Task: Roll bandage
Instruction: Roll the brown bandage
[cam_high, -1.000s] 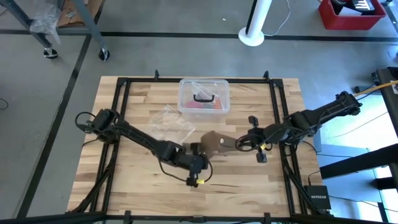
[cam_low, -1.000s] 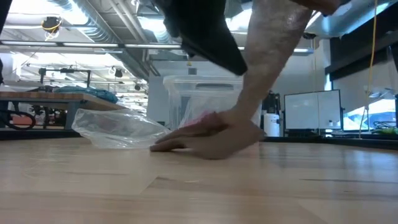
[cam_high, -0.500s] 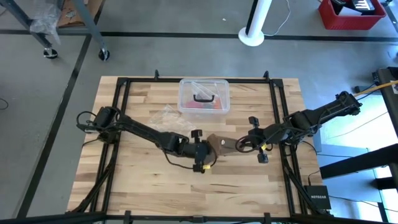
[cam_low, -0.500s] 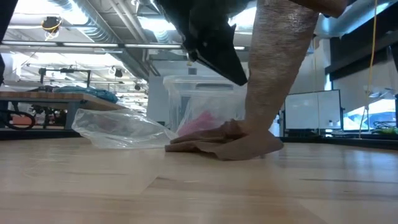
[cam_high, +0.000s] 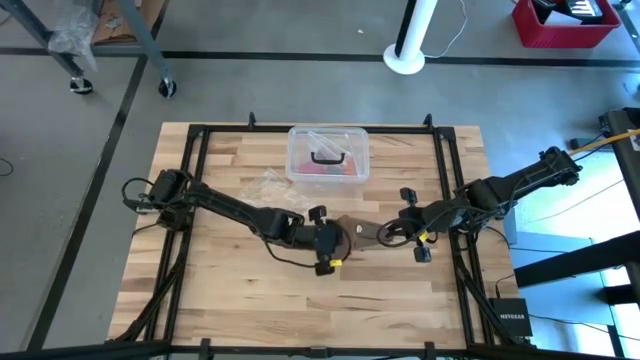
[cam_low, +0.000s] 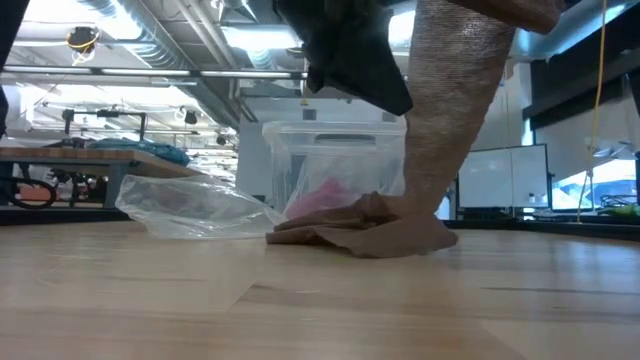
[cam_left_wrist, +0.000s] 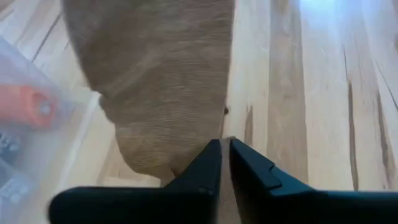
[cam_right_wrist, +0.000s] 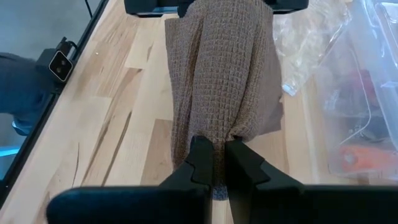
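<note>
Bandage (cam_high: 357, 231) mid-surface, one end bunched on the wood (cam_low: 370, 235), the rest rising steeply to the right gripper (cam_right_wrist: 214, 163), fingers pinching it. Left gripper (cam_left_wrist: 224, 163) raised above the heap, arm reaching in from the left; fingers nearly together, fabric between them, grip uncertain. Clear box (cam_high: 328, 155) behind.

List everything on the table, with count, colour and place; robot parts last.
bandage: one, dull brown, table centre, one end lifted, the rest heaped on the wood
plastic bag: one, clear, left of the box
plastic box: one, clear with black handle, far middle of the table
table: one, light wood, black frame
left gripper: one, dark, at the bandage's left edge
right gripper: one, dark, shut on the bandage's right end
</note>
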